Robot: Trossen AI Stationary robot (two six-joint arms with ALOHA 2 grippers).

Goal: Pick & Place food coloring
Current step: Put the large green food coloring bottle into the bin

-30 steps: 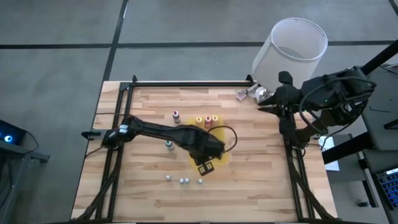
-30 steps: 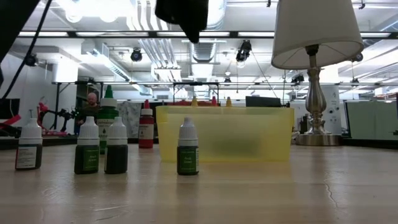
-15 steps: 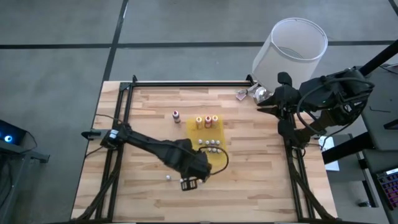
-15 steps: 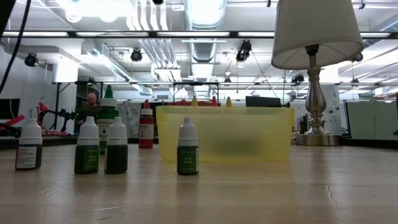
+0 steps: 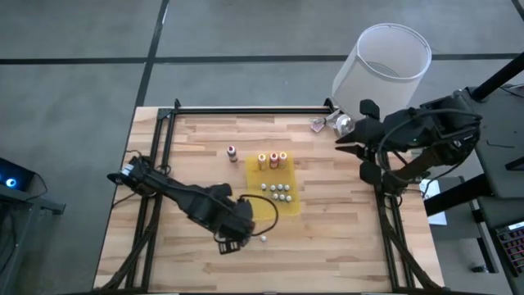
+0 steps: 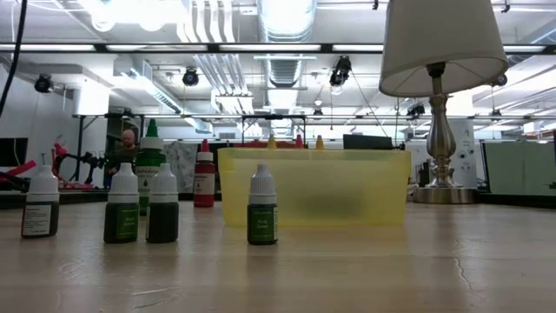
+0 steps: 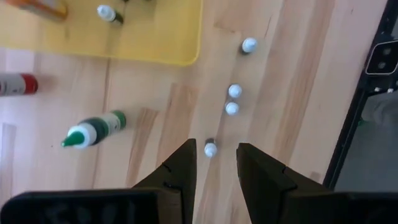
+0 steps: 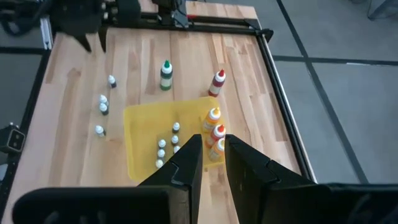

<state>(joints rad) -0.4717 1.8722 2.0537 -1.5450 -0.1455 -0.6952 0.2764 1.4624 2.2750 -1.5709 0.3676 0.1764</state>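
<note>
Left fingers (image 7: 213, 163) slightly apart, empty

Grey floor (image 5: 74, 82) surrounds the table; ceiling lights (image 6: 287, 13) glow overhead.

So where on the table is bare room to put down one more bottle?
The wood between the yellow tray and the table's right edge, below the lamp base, is bare. So is the far-left strip beyond the red bottle. It is crowded on the tray and near the left gripper, where small bottles stand.
</note>
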